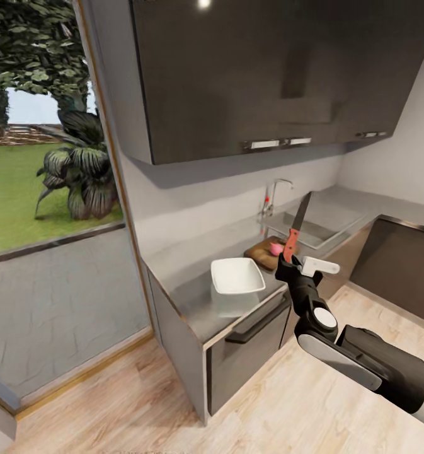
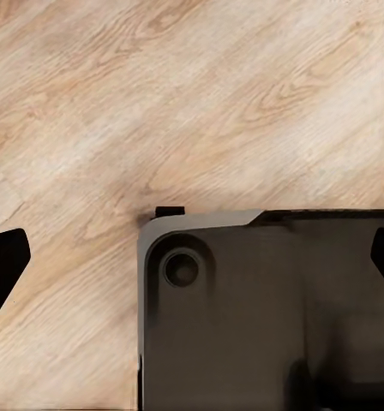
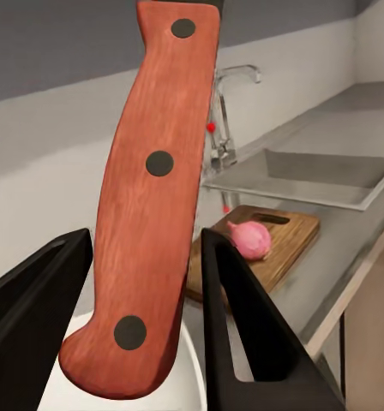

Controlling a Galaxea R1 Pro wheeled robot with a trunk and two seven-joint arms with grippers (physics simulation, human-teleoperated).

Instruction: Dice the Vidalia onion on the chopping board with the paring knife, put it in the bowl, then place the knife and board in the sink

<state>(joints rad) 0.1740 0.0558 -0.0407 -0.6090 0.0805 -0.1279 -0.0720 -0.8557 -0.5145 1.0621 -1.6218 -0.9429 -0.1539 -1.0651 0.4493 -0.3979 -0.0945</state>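
Your right gripper (image 1: 295,263) has its jaws pinching the red handle of the paring knife (image 1: 296,228), blade standing up and tilted toward 1 o'clock above the countertop (image 1: 186,287). Main risk, as I judge it: in the right wrist view the handle (image 3: 151,197) sits between the two dark fingers (image 3: 239,330) with its butt low in the grip and most of its length above, so a quick wrist turn to bring the edge down could let the knife pivot or slip; rotate slowly. Second risk: the bowl (image 1: 237,276) lies just at 9 o'clock of the gripper, near the counter's front edge, and a low sweep of the forearm toward the board could nudge it off. Third: the Vidalia onion (image 1: 275,248) is round and rests loose on the chopping board (image 1: 262,251); a cut landing off-centre would likely roll it toward the sink (image 1: 312,224), which lies at 1 o'clock of the board with its chrome tap (image 1: 273,197) behind. The onion looks pinkish, whole and uncut, small against the dark-brown board with its handle slot at the far end (image 3: 273,219). Your left gripper (image 2: 192,265) points down at wooden floor (image 2: 158,103) and the robot's dark base (image 2: 269,317); its fingertips sit at opposite edges of the view, jaws spread, holding nothing.
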